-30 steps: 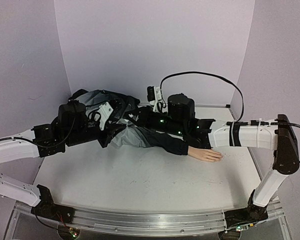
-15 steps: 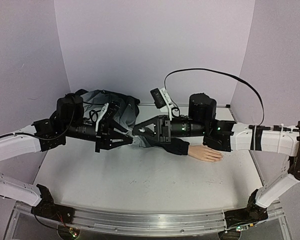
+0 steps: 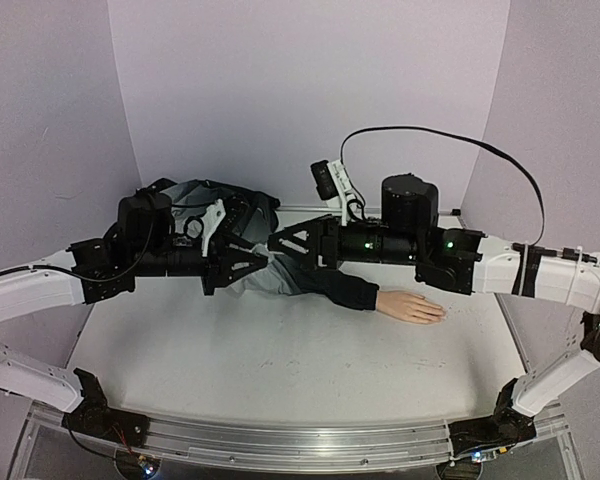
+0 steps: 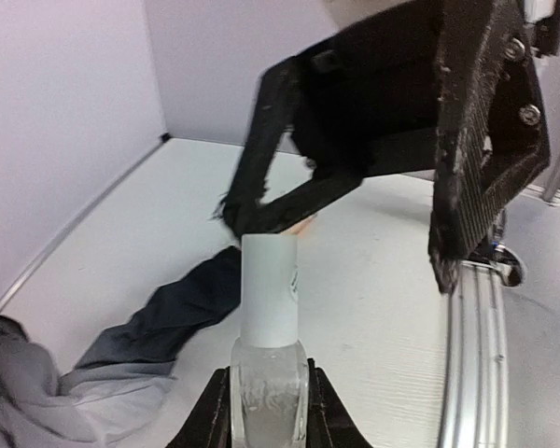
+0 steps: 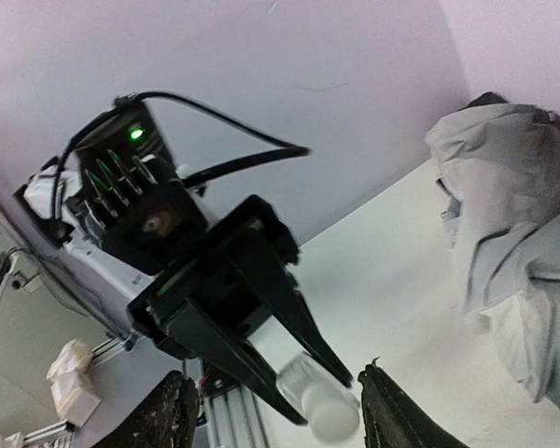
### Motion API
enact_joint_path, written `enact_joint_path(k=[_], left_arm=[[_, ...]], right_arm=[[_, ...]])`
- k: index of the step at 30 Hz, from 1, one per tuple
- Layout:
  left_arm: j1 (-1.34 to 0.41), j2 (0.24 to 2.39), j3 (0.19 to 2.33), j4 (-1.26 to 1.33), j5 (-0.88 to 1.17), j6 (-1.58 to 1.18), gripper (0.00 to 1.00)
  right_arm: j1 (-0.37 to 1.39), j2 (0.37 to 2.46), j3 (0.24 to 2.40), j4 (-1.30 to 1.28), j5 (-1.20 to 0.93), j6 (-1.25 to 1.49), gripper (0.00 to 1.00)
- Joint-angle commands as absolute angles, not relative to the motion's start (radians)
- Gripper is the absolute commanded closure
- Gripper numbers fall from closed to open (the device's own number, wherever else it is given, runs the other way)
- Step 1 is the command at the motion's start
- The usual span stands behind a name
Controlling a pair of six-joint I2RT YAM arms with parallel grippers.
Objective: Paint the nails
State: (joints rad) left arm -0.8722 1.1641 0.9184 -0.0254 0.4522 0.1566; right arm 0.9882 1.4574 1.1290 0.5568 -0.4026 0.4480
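Observation:
A small clear bottle with a white cap is held above the table, with my left gripper shut on its glass body. My right gripper faces it tip to tip, open, its fingers spread wide on either side of the cap without touching it. The two grippers meet at the table's back middle: left gripper, right gripper. The pale mannequin hand lies flat at the right, sticking out of a dark sleeve. Its nails are too small to make out.
The rest of the grey jacket is heaped at the back left, behind my left arm. A black cable arcs over the right arm. A metal rail runs along the near edge. Purple walls close in the back and sides.
The right gripper has shifted slightly, still facing the left one, and opened. The left gripper has brought the bottle up toward the middle.

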Motion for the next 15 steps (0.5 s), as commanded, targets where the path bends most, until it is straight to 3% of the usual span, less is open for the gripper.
enact_joint_path(k=[1,6,13,15], left_arm=[[-0.868,1.092,0.905,0.021,0.114,0.214,1.00],[-0.876,1.083,0.902,0.025,0.094,0.219,1.00],[-0.895,1.073,0.900,0.025,0.058,0.231,1.00],[-0.897,1.069,0.899,0.025,0.042,0.229,1.00]], right_arm=[[0.992,1.444,1.192,0.561,-0.171,0.559,0.35],[0.994,1.559,1.323,0.550,-0.162,0.606,0.35],[1.005,1.647,1.395,0.558,-0.121,0.689,0.59],[1.015,1.661,1.394,0.570,-0.118,0.704,0.61]])
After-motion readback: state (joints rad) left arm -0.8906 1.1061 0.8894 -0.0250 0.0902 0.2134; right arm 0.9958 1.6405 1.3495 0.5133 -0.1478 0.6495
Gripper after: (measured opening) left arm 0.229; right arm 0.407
